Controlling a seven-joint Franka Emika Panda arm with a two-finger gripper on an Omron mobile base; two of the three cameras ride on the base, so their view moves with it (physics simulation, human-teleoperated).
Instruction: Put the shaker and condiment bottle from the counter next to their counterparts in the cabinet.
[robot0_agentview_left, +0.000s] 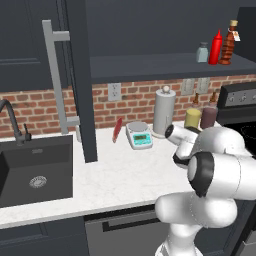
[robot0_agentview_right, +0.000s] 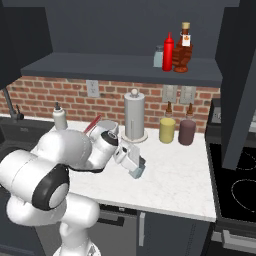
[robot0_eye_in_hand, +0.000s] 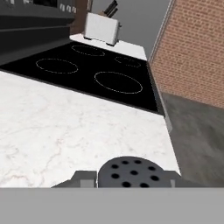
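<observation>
Nearest to you, the gripper sits low over the white counter, and its fingers are closed around the small shaker; in the hand view you see the shaker's grey cap with its holes directly between the fingertips. The shaker is tilted to the side (whether it touches the stone or is just above it, you cannot tell). Behind it stand the paper towel roll, a yellow canister and a maroon canister near the brick wall. To the right of the counter lies the black stovetop. Farther and higher, on the shelf of the open cabinet, you find the second shaker, the red squeeze bottle and the amber condiment bottle, standing close together.
</observation>
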